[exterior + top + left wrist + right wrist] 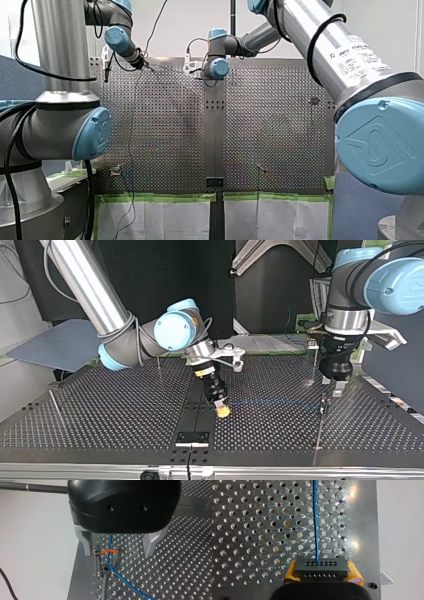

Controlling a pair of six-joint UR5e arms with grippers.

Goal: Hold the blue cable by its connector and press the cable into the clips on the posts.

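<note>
The blue cable runs straight ahead out of a dark grey connector, and my right gripper is shut on that connector with its yellow pads. In the top view my right gripper hangs low over the table's middle, and the cable stretches from it toward my left gripper. My left gripper stands open above a post. The clip, marked with an orange band, sits between the metal fingers without touching them. The cable passes through the clip.
Thin posts stand on the perforated table: one at the top view's left edge, one behind my right arm, one behind my left gripper. A black bracket sits at the near edge's middle.
</note>
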